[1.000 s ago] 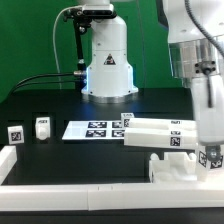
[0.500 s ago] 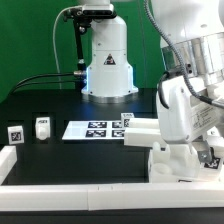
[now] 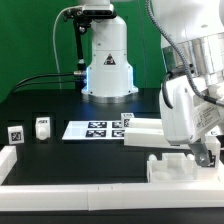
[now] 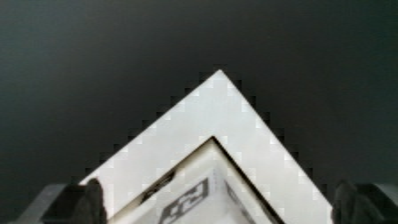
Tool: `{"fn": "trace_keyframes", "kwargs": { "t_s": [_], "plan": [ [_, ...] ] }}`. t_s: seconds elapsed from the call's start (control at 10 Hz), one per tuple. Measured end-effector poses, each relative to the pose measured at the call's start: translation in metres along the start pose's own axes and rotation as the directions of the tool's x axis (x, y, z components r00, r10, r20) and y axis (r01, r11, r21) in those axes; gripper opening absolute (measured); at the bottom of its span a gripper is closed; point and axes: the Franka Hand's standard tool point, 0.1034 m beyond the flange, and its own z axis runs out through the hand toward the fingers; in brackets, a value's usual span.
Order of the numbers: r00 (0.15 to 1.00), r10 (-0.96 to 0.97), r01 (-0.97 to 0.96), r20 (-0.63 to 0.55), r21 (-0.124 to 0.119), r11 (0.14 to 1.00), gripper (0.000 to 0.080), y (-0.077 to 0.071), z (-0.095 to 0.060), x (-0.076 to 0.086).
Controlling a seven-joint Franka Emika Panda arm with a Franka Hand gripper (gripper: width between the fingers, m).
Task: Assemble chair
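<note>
The gripper [image 4: 214, 205] hangs low at the exterior view's right, over the front of the table. Its fingertips [image 4: 80, 200] are set wide apart, 1 on each side of a white chair piece [image 3: 170, 165], with no clamp on it that I can see. In the wrist view that piece shows as a pointed white corner with a tagged face just under the camera, centred between the jaws. It lies near the front rail [image 3: 80, 172]. Other chair parts are spread out: long panels [image 3: 150, 128] just behind it, touching or overlapping the marker board [image 3: 92, 129], and 2 small pieces [image 3: 15, 133] well apart at the exterior view's left. My reading is that the arm is either about to take the piece or about to leave it, and the pictures do not settle which. To grip well, keep the wrist square so both pads meet flat sides, not the pointed corner, and close slowly so the piece does not twist or skid toward the rail. To withdraw well, rise straight up with the jaws wide, so neither finger drags the piece out of place or knocks the panels behind it.
</note>
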Motion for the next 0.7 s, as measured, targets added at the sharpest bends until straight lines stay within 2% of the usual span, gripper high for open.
{"fn": "trace_keyframes", "kwargs": {
  "t_s": [0.2, 0.3, 0.7],
  "plan": [
    [0.997, -0.078, 0.078, 0.027, 0.003, 0.997, 0.0648, -0.004, -0.024, -0.005],
    [0.996, -0.077, 0.078, 0.034, -0.012, 0.997, 0.0648, -0.005, -0.029, -0.006],
    [0.995, -0.095, 0.095, 0.028, -0.013, 0.995, 0.0648, -0.003, -0.025, -0.004]
  ]
}}
